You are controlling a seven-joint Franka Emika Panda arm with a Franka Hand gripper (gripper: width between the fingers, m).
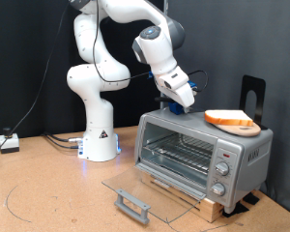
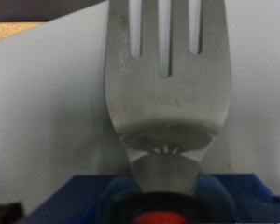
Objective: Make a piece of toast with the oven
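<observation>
The silver oven (image 1: 205, 153) stands at the exterior view's right with its glass door (image 1: 145, 188) folded down flat and the wire rack showing inside. The piece of toast (image 1: 232, 119) lies on top of the oven, towards the right. My gripper (image 1: 178, 101) hangs over the oven's top left corner, to the left of the toast and apart from it. It is open over a small blue block (image 1: 176, 108). In the wrist view a metal fork (image 2: 166, 84) sticks out of the blue block (image 2: 75, 198) over a pale surface. My fingers do not show there.
The oven sits on a wooden base (image 1: 211, 205) on the brown table. A black stand (image 1: 253, 95) rises behind the toast. The arm's white base (image 1: 99, 135) stands at the left, with cables and a small box (image 1: 8, 143) further left.
</observation>
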